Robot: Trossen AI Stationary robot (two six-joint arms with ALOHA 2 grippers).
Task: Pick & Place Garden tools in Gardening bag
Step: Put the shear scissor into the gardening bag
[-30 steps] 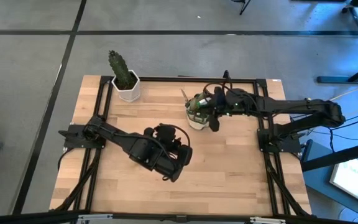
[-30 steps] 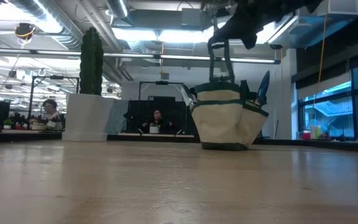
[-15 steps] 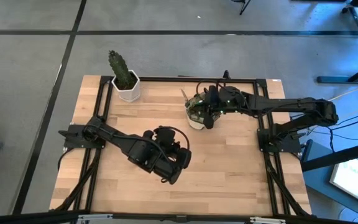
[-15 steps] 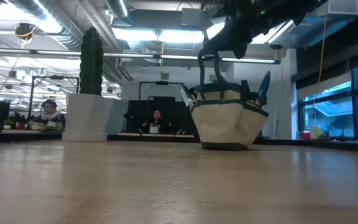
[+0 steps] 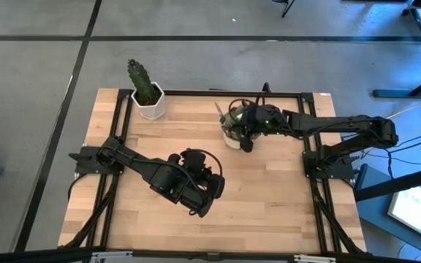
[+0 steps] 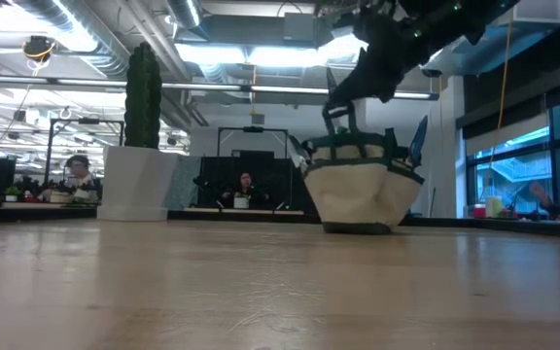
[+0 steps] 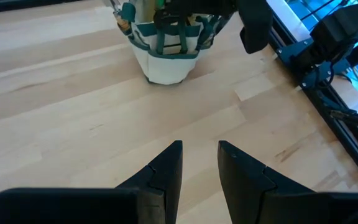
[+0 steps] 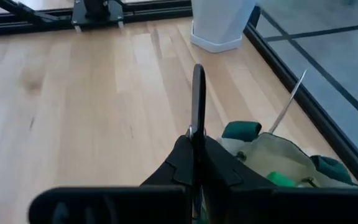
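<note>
1. The bag is seen upright on the tabletop, toward its far edge, with tool handles standing in its mouth.
2. The bag's strap is pinched between the closed fingers of the right gripper, directly above the bag.
3. The left gripper is held over the tabletop's middle, fingers narrowly parted and empty.
4. A potted cactus is set at the far left corner.
</note>
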